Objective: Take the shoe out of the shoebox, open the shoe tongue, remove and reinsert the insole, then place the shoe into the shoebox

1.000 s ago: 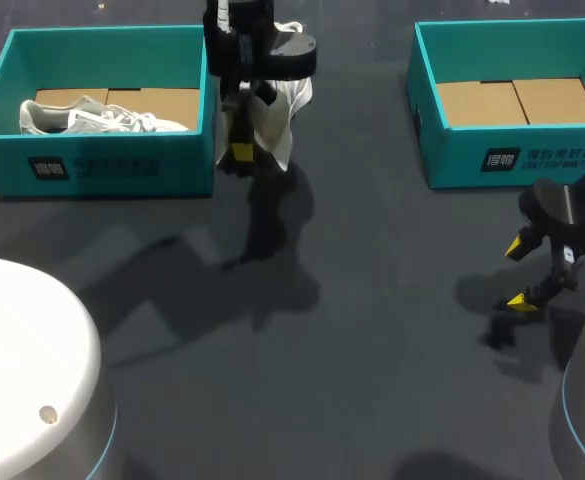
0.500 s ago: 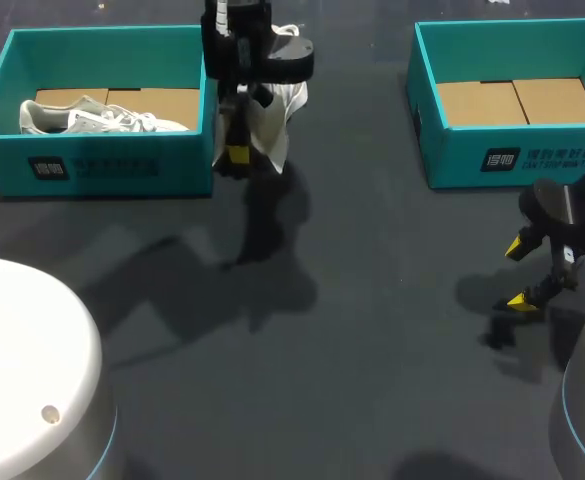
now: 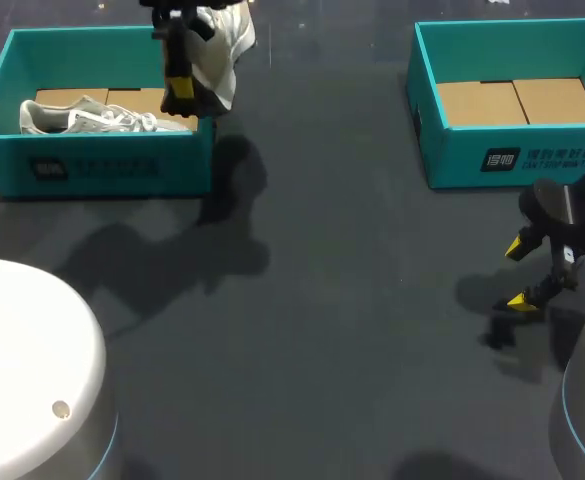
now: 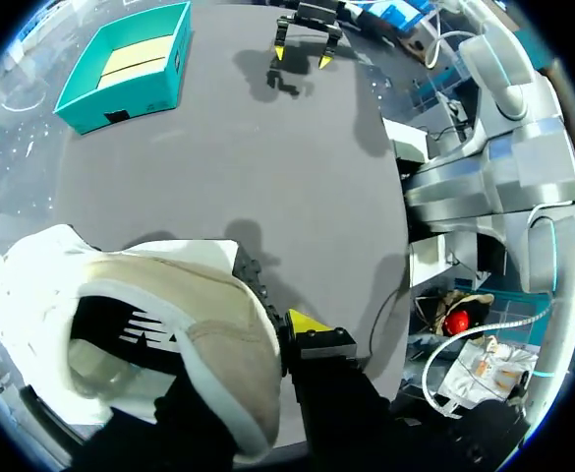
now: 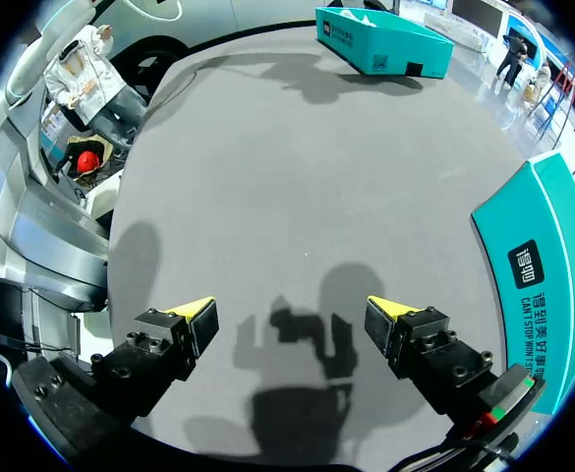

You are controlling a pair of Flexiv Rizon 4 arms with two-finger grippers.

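Around: two teal boxes stand well apart on the dark table. The left box holds a second shoe, grey-white, lying on cardboard. The right box shows a cardboard floor.
In the way: in the head view the held shoe overlaps the left box's right wall, near its far corner.
Held shoe, looks: white upper, beige heel panel, dark marks on the side, black tread along the sole.
Held shoe, place: up off the table, hanging lengthwise from the left gripper.
Left gripper: clamped on the held shoe. One yellow tip presses the sole side; the other finger is hidden behind the shoe.
Right gripper: fingers spread wide with nothing between them, low over the table in front of the right box, well apart from the held shoe.
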